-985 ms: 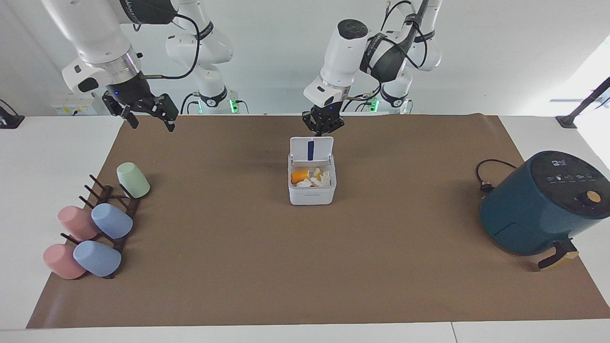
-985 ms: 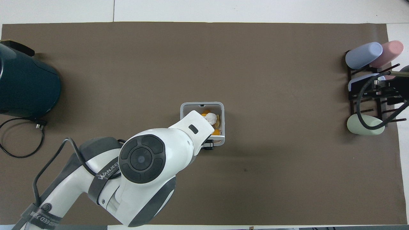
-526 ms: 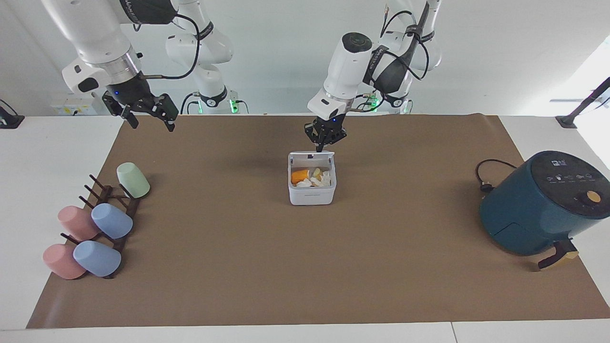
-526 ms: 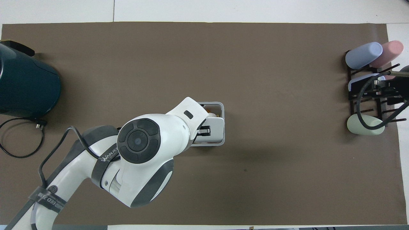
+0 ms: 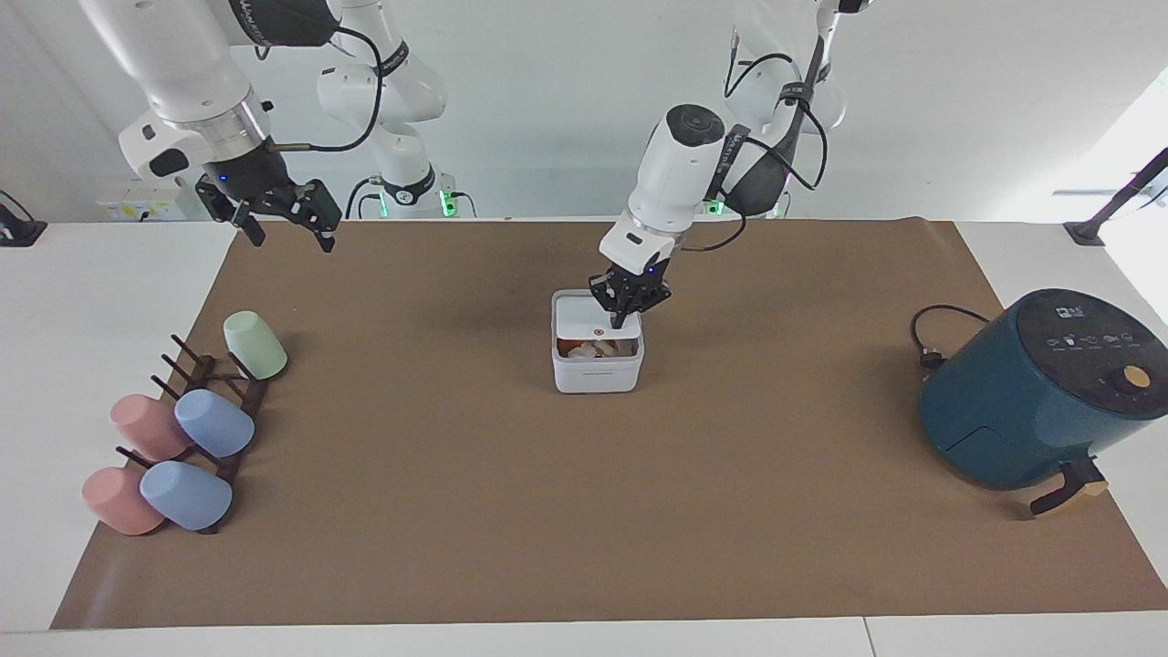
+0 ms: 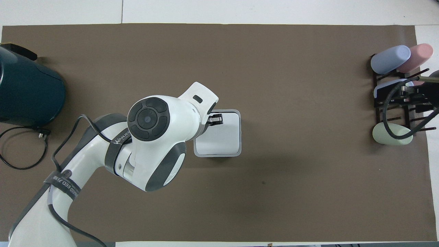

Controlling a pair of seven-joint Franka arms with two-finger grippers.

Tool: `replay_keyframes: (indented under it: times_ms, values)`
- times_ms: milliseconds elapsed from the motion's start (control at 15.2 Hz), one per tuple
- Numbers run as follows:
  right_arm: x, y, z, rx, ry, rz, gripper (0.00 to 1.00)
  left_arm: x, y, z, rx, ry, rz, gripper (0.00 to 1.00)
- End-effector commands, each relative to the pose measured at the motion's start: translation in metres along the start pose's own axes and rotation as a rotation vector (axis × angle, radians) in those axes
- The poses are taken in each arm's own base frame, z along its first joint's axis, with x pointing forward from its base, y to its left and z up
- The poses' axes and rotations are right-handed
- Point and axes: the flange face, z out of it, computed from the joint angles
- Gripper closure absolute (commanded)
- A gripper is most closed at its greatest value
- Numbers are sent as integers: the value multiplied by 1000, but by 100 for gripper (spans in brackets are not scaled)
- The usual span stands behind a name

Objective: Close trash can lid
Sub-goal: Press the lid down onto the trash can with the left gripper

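The small white trash can [image 5: 598, 372] stands in the middle of the brown mat. Its square white lid [image 5: 589, 321] is tipped down almost flat, with the orange-ringed dot on top. A narrow gap at the edge farther from the robots shows scraps inside. In the overhead view the lid [image 6: 219, 137] covers the whole trash can rim [image 6: 240, 133]. My left gripper [image 5: 620, 320] is shut, its tips on the lid's top near the free edge; it also shows in the overhead view [image 6: 216, 119]. My right gripper [image 5: 292, 237] waits open in the air at the right arm's end.
A dark teal air fryer [image 5: 1036, 388] with its cable [image 5: 933, 339] stands at the left arm's end; it also shows in the overhead view [image 6: 29, 92]. A dark rack [image 5: 219, 401] with several pastel cups lies at the right arm's end.
The lid has swung from upright down to almost flat on the can. My left gripper has followed it, moving away from the robots and lower. The right arm has not moved.
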Motion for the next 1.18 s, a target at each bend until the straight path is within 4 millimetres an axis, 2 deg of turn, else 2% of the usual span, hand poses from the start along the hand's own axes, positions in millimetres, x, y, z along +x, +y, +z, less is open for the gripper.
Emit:
replay_keyframes:
  times_ms: [0,131,394,591,985,1117]
  values:
    - [-1,2,1,1,0,-10,0,11,-1,8,-22,6,-27,100]
    - [-1,2,1,1,0,-10,0,12,-1,20,-20,6,-28,100]
    - [-1,2,1,1,0,-10,0,13,-3,23,-19,7,-28,100]
    - [-1,2,1,1,0,-10,0,11,-2,35,-16,3,-23,100]
    - [-1,2,1,1,0,-10,0,4,-2,44,-1,-9,-6,100]
    - [-1,2,1,1,0,-10,0,-5,1,51,9,-21,9,100]
